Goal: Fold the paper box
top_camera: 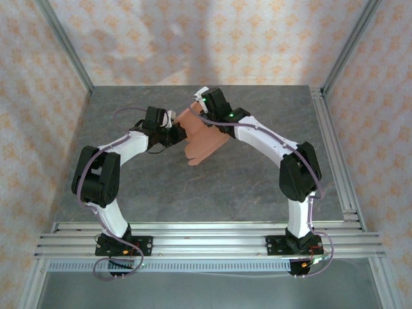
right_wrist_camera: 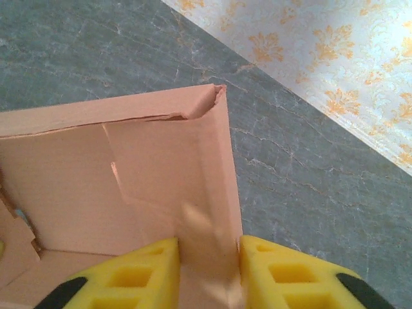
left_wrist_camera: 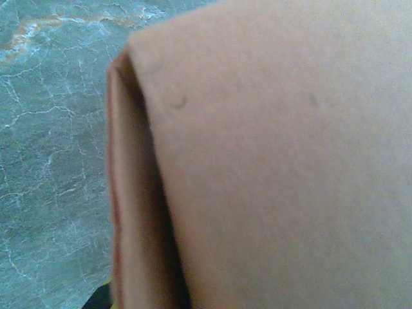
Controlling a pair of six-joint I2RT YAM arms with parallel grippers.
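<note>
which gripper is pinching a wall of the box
The right gripper: its yellow fingers straddle a paper box wall. Grip of the left gripper is hidden.

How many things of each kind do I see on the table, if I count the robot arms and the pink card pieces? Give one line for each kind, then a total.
Robot arms: 2 (left arm, right arm)
Salmon-pink paper box: 1
Total: 3

The right pincer (right_wrist_camera: 209, 257) pinches an upright panel of the pink box (right_wrist_camera: 161, 167) between its yellow fingers (right_wrist_camera: 138, 273). The panel rises to a creased, slightly torn corner. Behind are the grey marbled surface (right_wrist_camera: 309, 167) and a patterned wall (right_wrist_camera: 335, 58).
</note>
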